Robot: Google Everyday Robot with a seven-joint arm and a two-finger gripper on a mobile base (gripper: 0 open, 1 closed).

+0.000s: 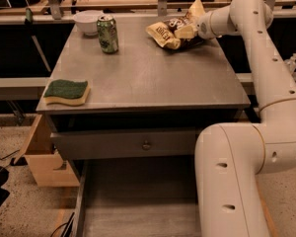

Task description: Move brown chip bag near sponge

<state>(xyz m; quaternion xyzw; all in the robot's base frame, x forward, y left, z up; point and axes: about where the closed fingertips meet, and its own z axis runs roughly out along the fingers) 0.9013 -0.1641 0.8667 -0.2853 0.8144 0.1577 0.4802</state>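
The brown chip bag (168,32) lies at the table's far right, its dark middle with white lettering facing up and one pale yellow end sticking up. My gripper (188,29) reaches in from the right and is shut on the bag's right part, with one pale finger (184,32) lying over it. The sponge (66,91), green top over yellow foam, rests at the table's front left corner, far from the bag.
A green soda can (107,33) and a white bowl (87,22) stand at the far left of the grey table (148,78). A drawer (138,201) is open below the front edge. A wooden box (42,157) sits low left. My arm (266,83) runs down the right side.
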